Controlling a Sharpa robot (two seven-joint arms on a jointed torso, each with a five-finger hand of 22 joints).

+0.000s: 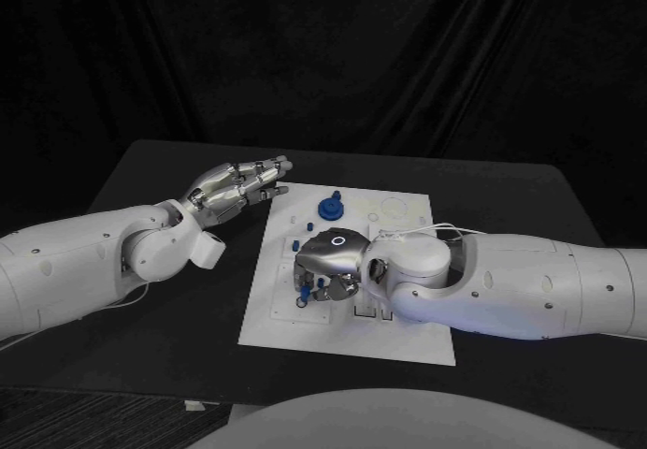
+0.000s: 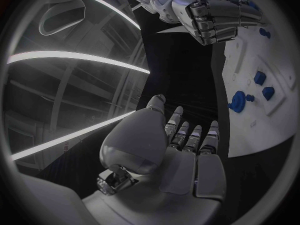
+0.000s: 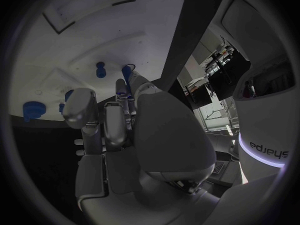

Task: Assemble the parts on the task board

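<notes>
Meanwhile, both hands at the board

Over the flat white task board (image 1: pixel 405 327) on the black desk (image 1: pixel 162 318), the silver right hand (image 1: pixel 330 267) pinches a small blue plastic part (image 3: pixel 127 74) at its fingertips. The silver left hand (image 1: pixel 240 189) hovers beside the board's far-left corner, fingers extended, empty. A blue round knobbed part (image 1: pixel 332 207) stands near the board's far end.
</notes>
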